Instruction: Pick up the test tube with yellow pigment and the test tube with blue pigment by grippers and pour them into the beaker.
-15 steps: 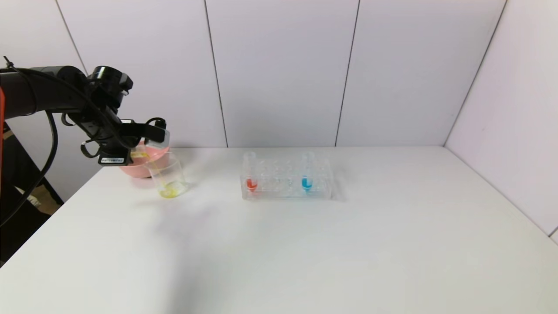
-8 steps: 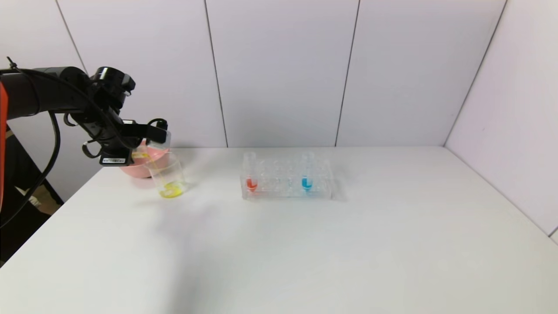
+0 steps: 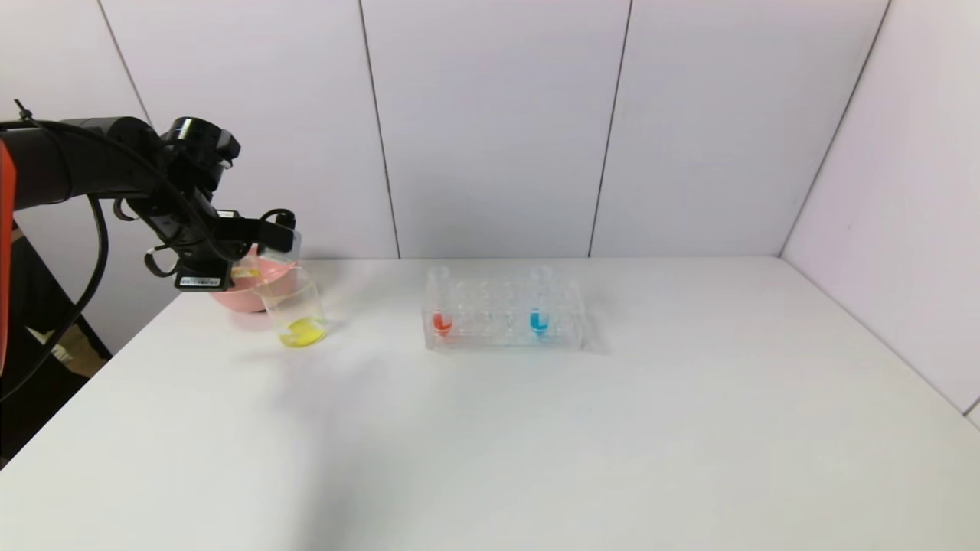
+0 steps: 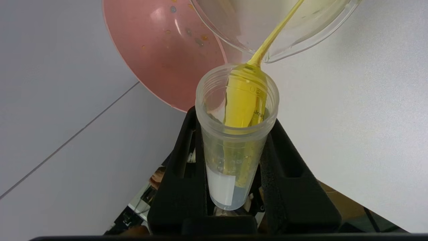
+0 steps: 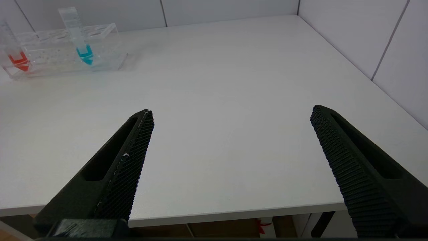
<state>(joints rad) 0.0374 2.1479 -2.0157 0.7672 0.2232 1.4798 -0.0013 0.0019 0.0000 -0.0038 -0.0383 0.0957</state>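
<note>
A: Near edge first. Right gripper [image 5: 230,167] is parked low at the table's [image 3: 536,444] front edge, out of the head view, jaws spread wide, nothing between them.

B: Next out?

A: Beaker [image 3: 297,310] at roughly 10 o'clock from table centre, yellow pool in its bottom. Rack [image 3: 504,314] sits near 12 o'clock, well apart from the beaker. The test tube with blue pigment [image 3: 540,306] stands upright in the rack's right end, a red-liquid tube [image 3: 439,306] in its left end.

B: And the left arm?

A: Left gripper [image 3: 272,237] hangs just above the beaker's rim, in front of the pink bowl [image 3: 237,295]. It is clenched on the test tube with yellow pigment [image 4: 239,134], pads on the lower barrel, tube tipped with its mouth at the beaker lip. A thin yellow stream runs from mouth into beaker in the left wrist view.

B: Handling notes?

A: Tube looks light, stiff, smooth-walled, so probably slippery, and it may crack if over-squeezed. A mid-barrel grip below the threaded mouth looks right, and that's about where the jaws sit. Most of the pigment looks out, with a film clinging to the inner wall.

B: The blue one?

A: Likely the same. Best taken on the bare upper barrel above the rack and lifted straight up. The beaker looks light too, so a nudge to its rim could tip it.
</note>
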